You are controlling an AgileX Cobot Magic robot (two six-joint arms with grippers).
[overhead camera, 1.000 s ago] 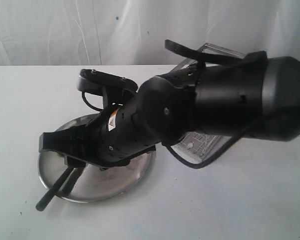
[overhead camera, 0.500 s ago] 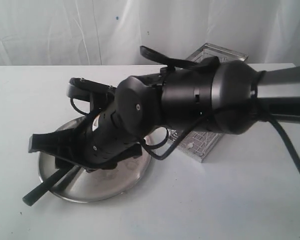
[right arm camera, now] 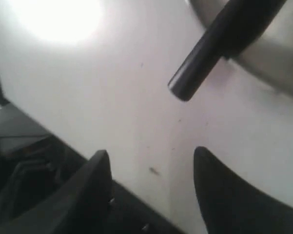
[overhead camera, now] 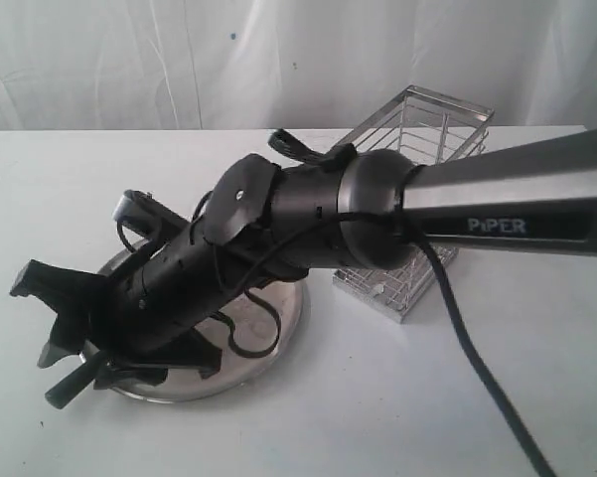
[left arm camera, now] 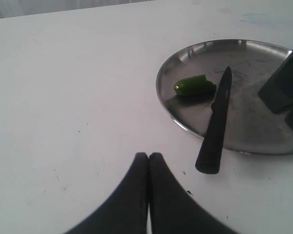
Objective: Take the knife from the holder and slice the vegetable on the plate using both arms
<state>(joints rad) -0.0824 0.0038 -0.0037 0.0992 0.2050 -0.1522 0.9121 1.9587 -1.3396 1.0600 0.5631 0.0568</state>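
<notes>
Swung further left, the right tool point(right arm camera: 151, 152) gapes near the knife point(left arm camera: 215, 124).

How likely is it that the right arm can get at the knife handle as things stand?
Probably yes. The right pincer is open and hangs just off the handle end of the knife, which juts out past the rim of the plate. Nothing shows between pincer and handle.

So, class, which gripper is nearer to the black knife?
Right. The right gripper, open, hovers close over the knife at its handle end; the left gripper, shut, sits back over the table, beside that end.
</notes>
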